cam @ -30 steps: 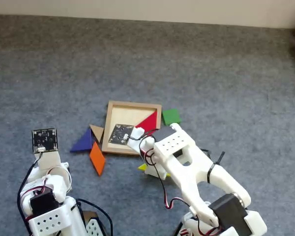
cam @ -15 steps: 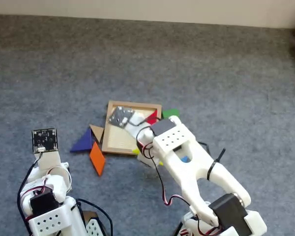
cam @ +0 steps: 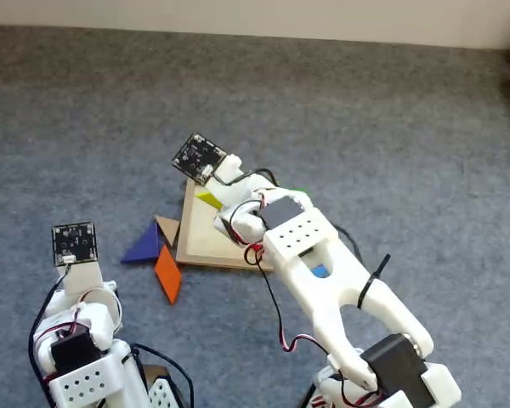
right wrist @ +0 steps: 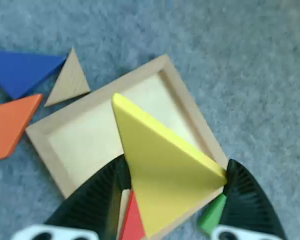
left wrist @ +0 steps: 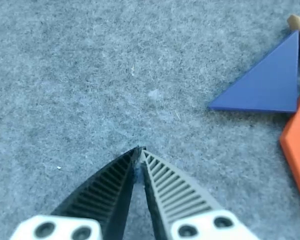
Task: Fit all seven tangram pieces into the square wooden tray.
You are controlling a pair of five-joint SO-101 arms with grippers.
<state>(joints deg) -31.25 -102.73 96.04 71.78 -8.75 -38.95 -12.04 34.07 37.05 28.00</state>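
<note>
Yellow triangle [right wrist: 165, 175] between right fingers [right wrist: 245, 195], over tray [right wrist: 97, 99]

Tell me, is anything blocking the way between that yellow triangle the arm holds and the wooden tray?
Nothing visible does. The right gripper holds the yellow triangle tilted above the tray, whose floor is mostly bare. A red piece already lies in it near the gripper, so part is taken.

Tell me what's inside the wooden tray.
The tray holds a red piece near one corner; the rest seen is bare wood. The yellow triangle held in the right gripper hangs over it, hiding part of the floor.
</note>
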